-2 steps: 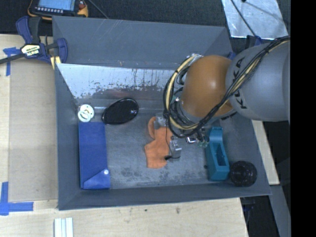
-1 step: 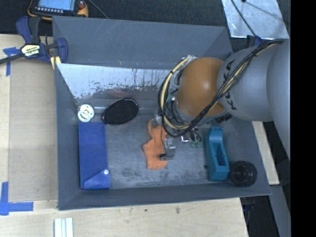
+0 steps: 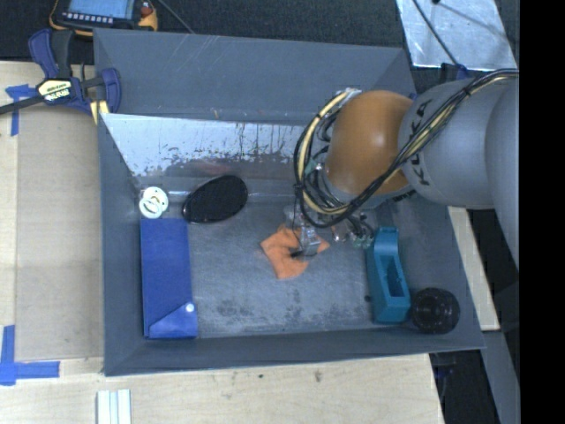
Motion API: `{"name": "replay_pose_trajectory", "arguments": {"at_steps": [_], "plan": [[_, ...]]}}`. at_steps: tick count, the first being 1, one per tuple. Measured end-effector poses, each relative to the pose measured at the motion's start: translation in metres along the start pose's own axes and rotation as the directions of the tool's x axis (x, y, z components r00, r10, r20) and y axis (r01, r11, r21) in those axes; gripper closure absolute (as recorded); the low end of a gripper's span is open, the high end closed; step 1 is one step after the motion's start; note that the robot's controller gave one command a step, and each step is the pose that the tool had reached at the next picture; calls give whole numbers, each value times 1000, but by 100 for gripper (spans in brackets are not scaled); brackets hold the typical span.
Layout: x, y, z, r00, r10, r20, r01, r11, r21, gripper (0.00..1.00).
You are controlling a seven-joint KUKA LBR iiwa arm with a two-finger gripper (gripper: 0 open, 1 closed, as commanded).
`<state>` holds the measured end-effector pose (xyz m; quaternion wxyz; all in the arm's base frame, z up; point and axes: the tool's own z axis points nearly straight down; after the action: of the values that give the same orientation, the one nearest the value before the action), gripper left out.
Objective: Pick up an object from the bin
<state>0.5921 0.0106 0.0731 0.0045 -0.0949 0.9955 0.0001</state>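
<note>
Orange crumpled rag point(image 3: 284, 256) is lying near the middle of the bin point(image 3: 238, 300). The gripper point(image 3: 305, 242) is hanging right at the rag's right side, and I cannot tell if it is wide or narrow. I think it should be squeezing the thick bunched part, then going straight up. The blue block point(image 3: 387, 276) is waiting near the right wall, so sliding that way looks risky. The black oval point(image 3: 214, 199) is resting by the back wall. Lots of open floor is showing toward the front edge and the long blue box point(image 3: 166, 276) at the left wall.
</note>
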Motion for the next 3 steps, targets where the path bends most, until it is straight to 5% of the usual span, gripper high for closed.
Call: {"name": "replay_pose_trajectory", "arguments": {"at_steps": [3], "plan": [[0,0,0,1000,0,0,0,1000,0,100]]}}
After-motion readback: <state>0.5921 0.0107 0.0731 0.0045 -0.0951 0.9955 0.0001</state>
